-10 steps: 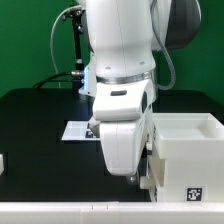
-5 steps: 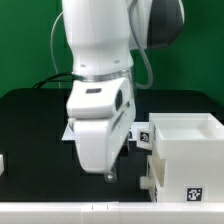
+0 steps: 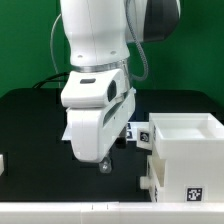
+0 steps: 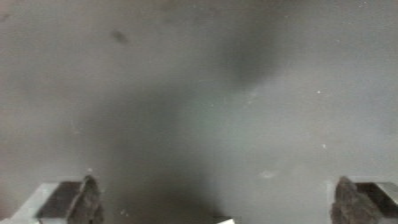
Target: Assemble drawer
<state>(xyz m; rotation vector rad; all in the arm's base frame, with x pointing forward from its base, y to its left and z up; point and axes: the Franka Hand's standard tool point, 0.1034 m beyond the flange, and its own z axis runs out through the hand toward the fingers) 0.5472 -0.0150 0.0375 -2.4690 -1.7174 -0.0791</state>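
Observation:
The large white drawer shell (image 3: 185,150) stands on the black table at the exterior view's right, open side up, with a square tag on its front and another on its side. My gripper (image 3: 103,166) hangs from the white arm to the left of the shell, just above the table. In the wrist view my two fingertips (image 4: 68,200) stand wide apart over bare dark table, with nothing between them. A small white corner shows at the frame edge between them. The two trays with knobs are not clearly in view.
The marker board (image 3: 70,131) lies flat behind the arm. A small white part (image 3: 2,162) sits at the exterior view's left edge. A white ledge (image 3: 110,211) runs along the table's front. A black stand with cables (image 3: 72,60) stands at the back.
The arm has swung from beside the shell toward the exterior view's left and tilted. The gripper is now farther from the shell and slightly higher.

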